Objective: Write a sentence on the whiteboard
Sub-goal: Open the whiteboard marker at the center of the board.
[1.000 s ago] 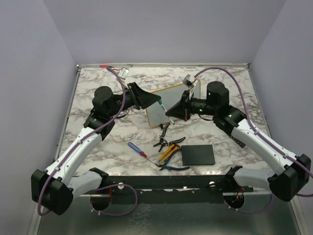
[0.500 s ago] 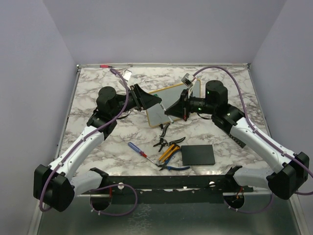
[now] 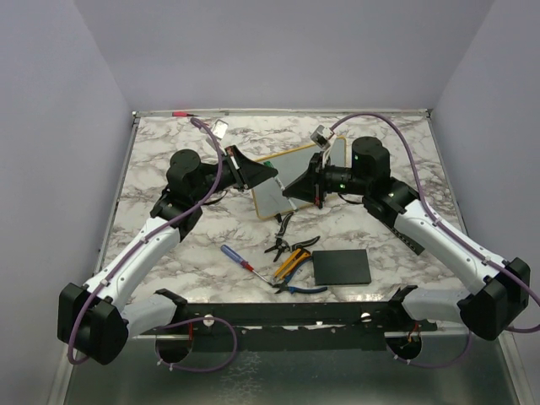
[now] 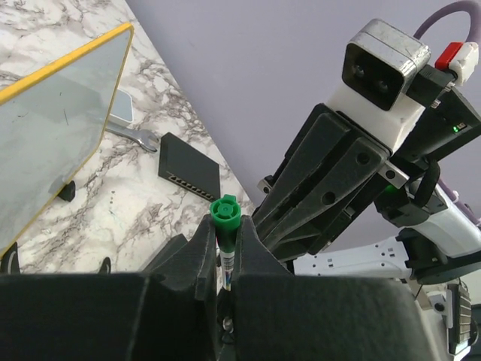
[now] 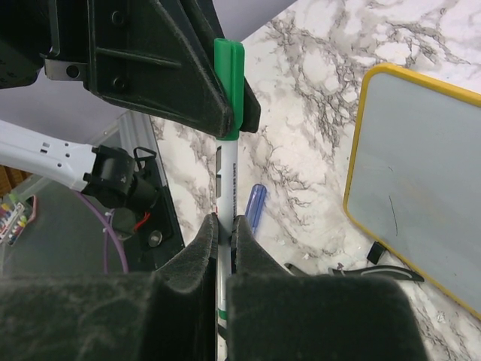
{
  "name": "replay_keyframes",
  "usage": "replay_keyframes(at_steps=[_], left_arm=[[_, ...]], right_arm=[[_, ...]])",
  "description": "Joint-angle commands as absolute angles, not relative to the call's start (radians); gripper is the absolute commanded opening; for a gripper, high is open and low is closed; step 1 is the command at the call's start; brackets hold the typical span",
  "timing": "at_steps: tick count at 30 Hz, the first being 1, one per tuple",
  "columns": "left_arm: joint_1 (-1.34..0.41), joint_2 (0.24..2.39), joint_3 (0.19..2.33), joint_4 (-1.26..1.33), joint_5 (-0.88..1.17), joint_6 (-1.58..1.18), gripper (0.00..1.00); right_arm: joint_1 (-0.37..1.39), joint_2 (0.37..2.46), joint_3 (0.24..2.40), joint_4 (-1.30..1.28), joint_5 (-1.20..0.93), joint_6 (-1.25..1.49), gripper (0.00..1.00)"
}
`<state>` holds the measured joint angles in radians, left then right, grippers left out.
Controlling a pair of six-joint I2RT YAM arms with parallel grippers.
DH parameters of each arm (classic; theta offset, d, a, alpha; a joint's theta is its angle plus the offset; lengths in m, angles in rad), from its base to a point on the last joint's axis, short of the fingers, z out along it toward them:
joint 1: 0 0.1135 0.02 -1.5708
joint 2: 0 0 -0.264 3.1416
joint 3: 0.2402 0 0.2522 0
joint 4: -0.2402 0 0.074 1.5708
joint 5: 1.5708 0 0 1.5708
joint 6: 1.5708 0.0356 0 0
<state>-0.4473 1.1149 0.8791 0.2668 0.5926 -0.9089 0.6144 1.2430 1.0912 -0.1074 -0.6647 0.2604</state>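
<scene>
A marker hangs between my two grippers above the table, just in front of the whiteboard. My left gripper is shut on its green cap. My right gripper is shut on its white barrel. In the right wrist view the cap sits between the left gripper's fingers. The yellow-framed whiteboard stands tilted on small dark feet, and shows in the left wrist view and the right wrist view. No teal-green sentence shows on it, only a small dark mark.
Near the front lie a blue-and-red screwdriver, black pliers, a yellow-handled tool, blue-handled pliers and a flat black pad. A wrench and a dark block lie beyond the board.
Both arms have shifted slightly with the grippers still joined on the marker. The whiteboard and tools have not moved.
</scene>
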Motion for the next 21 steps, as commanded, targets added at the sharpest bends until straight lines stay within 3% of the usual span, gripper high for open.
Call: replay_keyframes(at_steps=[1,3,4,8,14,21], left_arm=[[-0.451,1.105,0.876,0.308,0.538,-0.935,0.0],[-0.451,1.097,0.876,0.327,0.49,-0.97,0.0],[-0.451,1.091,0.87,0.349,0.464,-0.993,0.0],[-0.45,1.07,0.842,0.467,0.378,-1.095,0.0],[-0.451,1.049,0.786,0.618,0.274,-1.233,0.0],[-0.449,1.023,0.748,0.647,0.214,-1.265,0.0]], right_arm=[[0.622,1.234,1.109,-0.086,-0.65,0.263,0.07],[0.623,1.211,1.077,-0.031,-0.61,0.295,0.34],[0.623,1.2,1.053,0.016,-0.592,0.315,0.43],[0.623,1.159,0.939,0.246,-0.54,0.447,0.61],[0.622,1.159,0.7,0.884,-0.456,0.763,0.66],[0.624,1.207,0.705,1.039,-0.399,0.836,0.67]])
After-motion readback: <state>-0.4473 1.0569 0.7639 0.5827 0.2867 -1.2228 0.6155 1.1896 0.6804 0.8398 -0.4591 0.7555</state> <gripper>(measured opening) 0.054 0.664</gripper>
